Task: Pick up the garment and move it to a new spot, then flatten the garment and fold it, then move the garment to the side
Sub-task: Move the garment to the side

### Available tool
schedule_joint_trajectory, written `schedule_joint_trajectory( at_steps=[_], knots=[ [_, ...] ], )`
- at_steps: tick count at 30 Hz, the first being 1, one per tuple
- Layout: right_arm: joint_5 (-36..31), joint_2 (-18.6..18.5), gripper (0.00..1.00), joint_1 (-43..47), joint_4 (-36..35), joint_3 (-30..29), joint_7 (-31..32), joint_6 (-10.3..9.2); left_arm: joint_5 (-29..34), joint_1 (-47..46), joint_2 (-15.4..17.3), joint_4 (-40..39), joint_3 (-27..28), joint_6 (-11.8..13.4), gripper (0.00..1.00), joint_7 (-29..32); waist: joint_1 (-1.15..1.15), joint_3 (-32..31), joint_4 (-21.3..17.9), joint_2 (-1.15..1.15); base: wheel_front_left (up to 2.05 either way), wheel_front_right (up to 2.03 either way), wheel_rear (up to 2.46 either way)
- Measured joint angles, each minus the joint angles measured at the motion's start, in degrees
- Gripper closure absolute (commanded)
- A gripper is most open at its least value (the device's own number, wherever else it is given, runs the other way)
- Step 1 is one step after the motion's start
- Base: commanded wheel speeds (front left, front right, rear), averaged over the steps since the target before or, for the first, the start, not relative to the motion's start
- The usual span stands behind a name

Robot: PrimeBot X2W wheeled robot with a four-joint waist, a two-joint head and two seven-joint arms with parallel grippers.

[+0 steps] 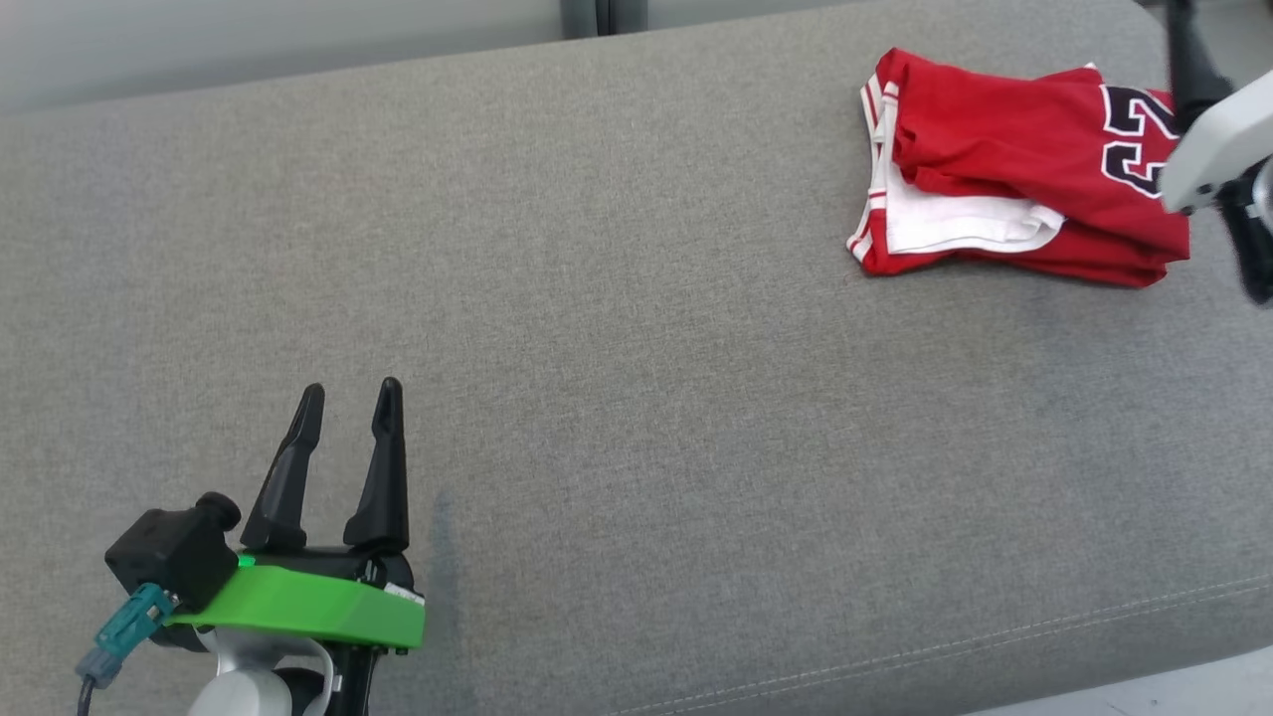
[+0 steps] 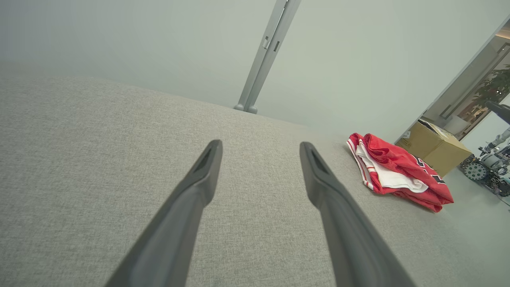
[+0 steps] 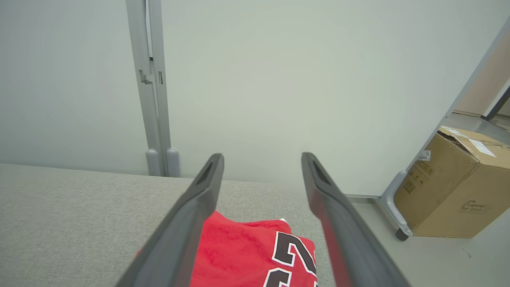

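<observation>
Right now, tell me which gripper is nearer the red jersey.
Right. The right gripper is over the numbered end of the red jersey, jaws open; the left gripper is far off over the grey cushion.

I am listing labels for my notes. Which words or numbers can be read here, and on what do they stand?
"2": black digit on the red garment; the digit beside it is cut off.
Print and stickers on the cardboard box: too small to read.
</observation>
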Motion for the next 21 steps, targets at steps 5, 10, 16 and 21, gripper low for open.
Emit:
schedule_joint_trajectory(
  at_steps=[5, 10, 16, 21],
  knots=[
    [0.0, 3.7, 0.0, 3.6, -1.6, 0.4, -0.3, -0.05, 0.7, 0.0, -0.4, 2.5, 0.8, 0.6, 0.0, -1.5, 0.0, -3.1, -0.5, 0.0, 0.0, 0.0, 0.0],
    [0.6, 7.2, 0.0, 9.2, -4.1, 0.3, -0.4, -0.1, 1.6, 0.2, -0.6, 4.2, 1.3, 1.4, 0.0, -2.1, 0.0, -6.8, -0.7, 0.0, 0.0, 0.0, 0.0],
    [1.1, 9.9, 0.0, 14.9, -10.3, -4.3, -0.4, -1.65, 3.4, 1.4, -1.2, 5.3, 2.7, 2.0, 0.0, -2.7, 0.0, -10.2, -0.4, 0.0, 0.0, 0.0, 0.0],
    [-0.1, 12.8, 0.0, 20.3, -15.0, -7.2, -0.4, -2.29, 5.2, 2.4, -1.1, 6.1, 4.6, 2.6, 0.0, -3.2, 0.0, -11.2, 0.6, 0.0, 0.0, 0.0, 0.0]
  ],
)
